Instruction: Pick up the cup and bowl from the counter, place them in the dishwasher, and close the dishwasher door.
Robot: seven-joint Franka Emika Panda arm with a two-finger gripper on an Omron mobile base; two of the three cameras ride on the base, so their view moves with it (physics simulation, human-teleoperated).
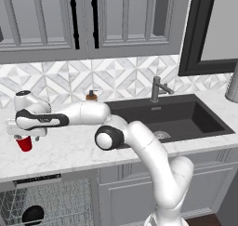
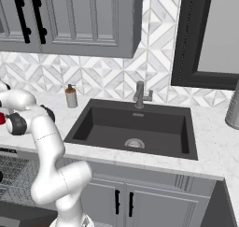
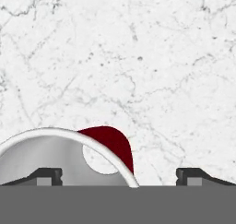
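Counter (image 1: 69, 150): carrying the cup (image 1: 25, 143) at its left end, above the open dishwasher (image 1: 51, 199), where the bowl (image 1: 33, 215) is already sitting in the rack. Gripper (image 1: 23, 136): hanging over the cup with fingers spread wide; the cup's rim is lying toward one finger (image 3: 46, 176), seemingly ungripped. Centre the fingers across the rim before clamping.

Cup (image 1: 25, 143): red outside, white rim and white inside. Desk (image 1: 69, 150): white marble pattern with fine grey veins. Sink (image 2: 135, 128), inset in the desk: dark charcoal. Bowl (image 1: 33, 215), below the desk edge: all black, against the dishwasher's (image 1: 46, 202) grey wire mesh. Wall tiles (image 1: 116, 76) behind the sink: white and grey diamond pattern. Soap bottle (image 2: 71, 97) left of the sink: grey, brown top, dark pump.
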